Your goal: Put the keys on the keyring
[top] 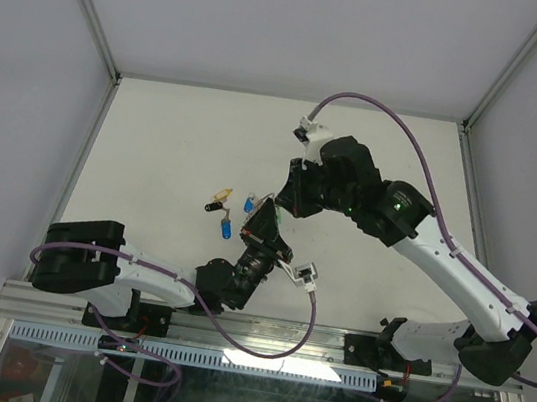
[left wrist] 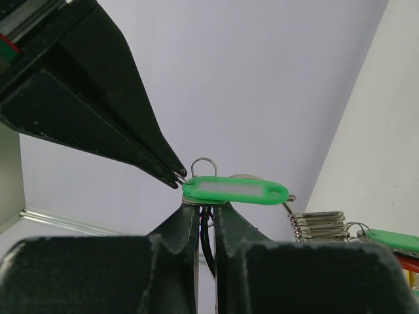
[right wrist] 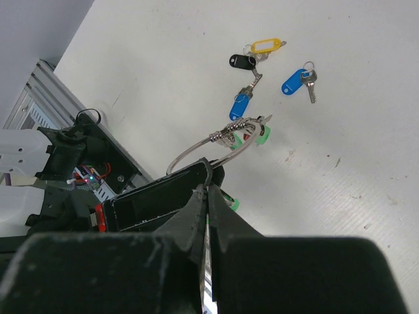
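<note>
The left gripper [left wrist: 206, 210] is closed tight. It appears to pinch the keyring [right wrist: 196, 144] wire, though a green key [left wrist: 236, 190] lying across its fingertips hides the exact hold. The right gripper [right wrist: 207, 195] is closed too, its tips nipping the small wire loop at the green key's end, right at the left gripper's tips. Both grippers meet above the middle of the table [right wrist: 340, 131], with the keyring held off the surface. The ring arcs away from the left gripper to a bunch of keys [right wrist: 252, 131] already threaded on it, with green caps showing. Four loose keys lie flat on the table beyond the ring. The yellow key [right wrist: 265, 46] and black key [right wrist: 243, 61] touch each other. One blue key [right wrist: 241, 104] is just beside the bunch, and a second blue key [right wrist: 294, 82] is a little apart.
</note>
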